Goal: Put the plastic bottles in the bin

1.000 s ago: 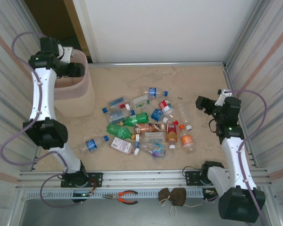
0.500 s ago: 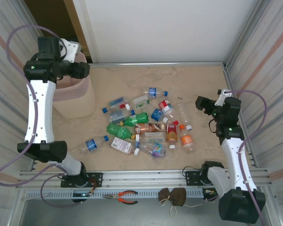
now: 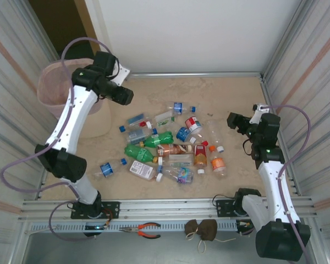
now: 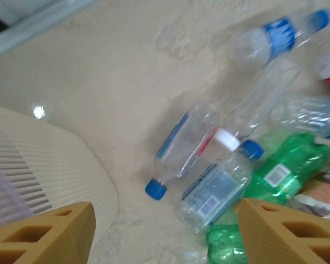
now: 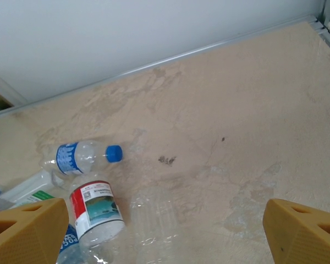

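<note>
Several plastic bottles (image 3: 168,146) lie in a heap mid-floor, and one blue-capped bottle (image 3: 107,168) lies apart to the left. The pale pink bin (image 3: 48,82) stands at the far left. My left gripper (image 3: 124,97) hangs open and empty between bin and heap. Under the left gripper (image 4: 165,236) lie a clear blue-capped bottle (image 4: 184,146), a labelled clear bottle (image 4: 215,191) and a green bottle (image 4: 280,170), with the bin's ribbed wall (image 4: 49,165) at left. My right gripper (image 3: 234,120) is open right of the heap. Left of the right gripper (image 5: 165,231) are a red-labelled bottle (image 5: 96,212) and a blue-labelled bottle (image 5: 80,157).
Corrugated metal walls close in both sides and a white panel closes the back. Orange-handled pliers (image 3: 148,230) and a brown pouch (image 3: 201,230) rest on the front rail. Bare floor (image 3: 154,93) lies behind the heap.
My left arm has swung from over the bin to the right, toward the heap, with its jaws a little narrower. The right arm and the bottles have not moved.
</note>
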`<state>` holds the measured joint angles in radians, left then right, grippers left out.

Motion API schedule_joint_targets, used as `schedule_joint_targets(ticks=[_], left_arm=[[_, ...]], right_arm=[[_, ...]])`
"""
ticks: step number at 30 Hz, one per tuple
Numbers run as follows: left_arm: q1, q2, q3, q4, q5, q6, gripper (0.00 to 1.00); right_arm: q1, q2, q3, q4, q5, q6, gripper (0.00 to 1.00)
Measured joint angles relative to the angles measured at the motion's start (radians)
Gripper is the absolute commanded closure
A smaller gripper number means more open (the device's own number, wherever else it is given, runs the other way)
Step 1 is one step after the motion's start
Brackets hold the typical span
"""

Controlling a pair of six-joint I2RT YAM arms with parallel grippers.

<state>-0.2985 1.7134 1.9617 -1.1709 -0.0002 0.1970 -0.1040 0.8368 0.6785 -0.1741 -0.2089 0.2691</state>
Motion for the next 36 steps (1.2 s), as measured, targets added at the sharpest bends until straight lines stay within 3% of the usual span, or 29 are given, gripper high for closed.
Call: schedule_joint_targets(ticks=[9, 21, 24, 31, 36], left_arm=[[0.045, 0.02, -0.06, -0.002, -0.09, -0.023, 0.31], [0.057, -0.133, -0.23, 0.004, -0.038, 0.037, 0.31], [0.014, -0.202, -0.313, 0.016, 0.006, 0.095, 0.31], [-0.204, -0.314, -0.536, 0.019, 0.019, 0.257, 0.32], [-0.232, -0.331, -0.699, 0.018, -0.001, 0.314, 0.32]], right_arm=[[0.0, -0.018, 0.0, -0.014, 0.003, -0.016, 0.09], [0.0, -0.024, 0.0, -0.014, 0.004, -0.018, 0.09], [0.0, -0.028, 0.0, -0.014, 0.004, -0.018, 0.09], [0.0, -0.028, -0.001, -0.014, 0.003, -0.018, 0.09], [0.0, -0.028, -0.001, -0.014, 0.003, -0.02, 0.09]])
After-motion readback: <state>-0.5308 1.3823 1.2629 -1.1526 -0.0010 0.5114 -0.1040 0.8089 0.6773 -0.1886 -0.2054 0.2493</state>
